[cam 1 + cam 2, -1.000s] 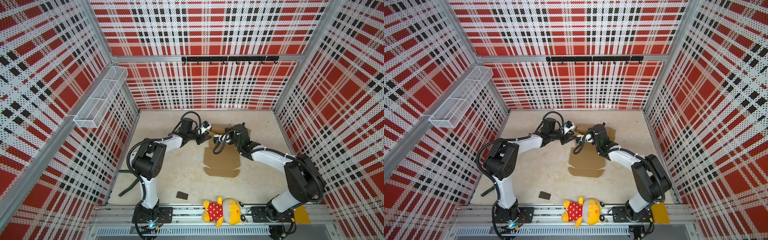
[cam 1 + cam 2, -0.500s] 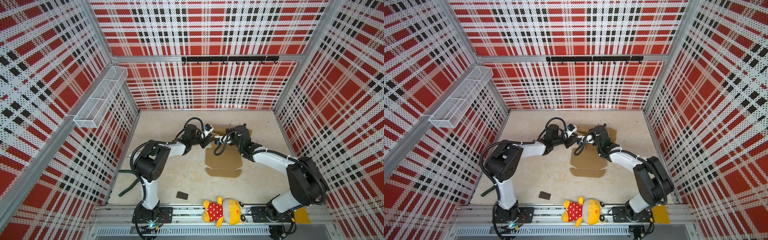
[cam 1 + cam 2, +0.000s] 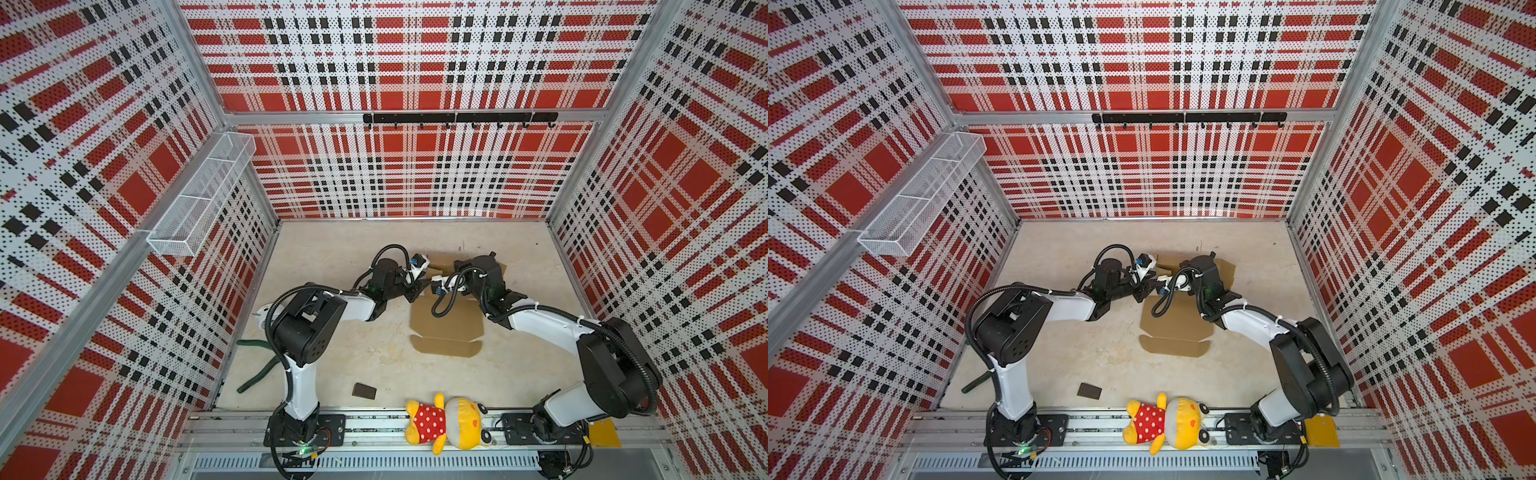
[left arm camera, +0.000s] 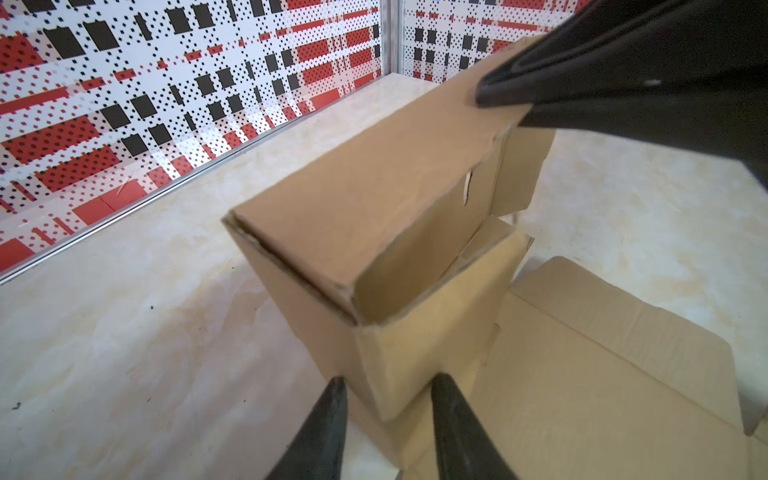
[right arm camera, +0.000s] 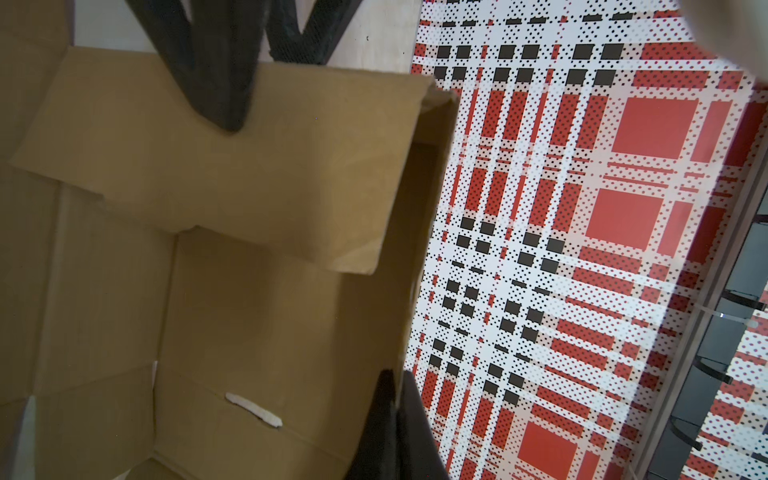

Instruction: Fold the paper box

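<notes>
The paper box (image 3: 446,320) is plain brown cardboard, partly folded, lying mid-floor in both top views (image 3: 1177,322). Its near panel and front flap lie flat. Its far end is raised into walls under both grippers. In the left wrist view my left gripper (image 4: 388,386) straddles a corner of the raised wall (image 4: 374,208), a finger on each side. In the right wrist view my right gripper (image 5: 395,380) is shut on the thin top edge of a wall (image 5: 291,332). From above, the left gripper (image 3: 415,291) and right gripper (image 3: 436,286) nearly meet.
A small dark brown block (image 3: 364,390) lies on the floor near the front rail. A plush toy (image 3: 446,422) rests on the rail. A dark green strap (image 3: 257,370) lies by the left wall. A wire basket (image 3: 199,195) hangs on that wall.
My left gripper has moved right and nearer, onto the box's raised corner. The box has shifted slightly right. The right gripper has stayed shut on the wall's edge.
</notes>
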Robot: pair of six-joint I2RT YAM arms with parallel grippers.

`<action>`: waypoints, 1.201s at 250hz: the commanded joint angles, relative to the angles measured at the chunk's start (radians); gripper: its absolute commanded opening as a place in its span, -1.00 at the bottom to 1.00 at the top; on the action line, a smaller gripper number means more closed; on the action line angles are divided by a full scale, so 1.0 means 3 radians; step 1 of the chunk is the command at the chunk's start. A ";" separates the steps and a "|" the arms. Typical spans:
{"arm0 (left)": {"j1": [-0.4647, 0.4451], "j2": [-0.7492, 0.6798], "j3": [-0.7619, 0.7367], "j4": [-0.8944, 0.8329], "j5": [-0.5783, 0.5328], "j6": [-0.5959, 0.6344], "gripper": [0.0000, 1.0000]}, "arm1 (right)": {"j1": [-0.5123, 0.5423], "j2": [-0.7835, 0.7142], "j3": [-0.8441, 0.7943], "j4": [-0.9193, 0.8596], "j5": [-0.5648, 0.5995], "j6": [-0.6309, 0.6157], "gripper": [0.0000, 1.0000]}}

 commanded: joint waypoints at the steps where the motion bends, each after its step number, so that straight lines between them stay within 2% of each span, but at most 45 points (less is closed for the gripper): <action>1: -0.0030 -0.0115 -0.0056 0.0317 -0.0085 -0.0201 -0.25 | 0.0008 -0.0028 -0.0095 -0.0097 -0.0079 -0.0161 -1.00; 85: -0.0036 -0.0089 -0.0139 0.0551 -0.0048 -0.0323 -0.24 | 0.0007 0.0018 -0.0123 -0.0071 -0.0110 -0.0192 -1.00; 300: -0.0460 0.0001 -0.0055 0.0626 -0.1111 -0.0417 -0.44 | 0.0000 0.0054 -0.0180 -0.0041 -0.0120 -0.0224 -1.00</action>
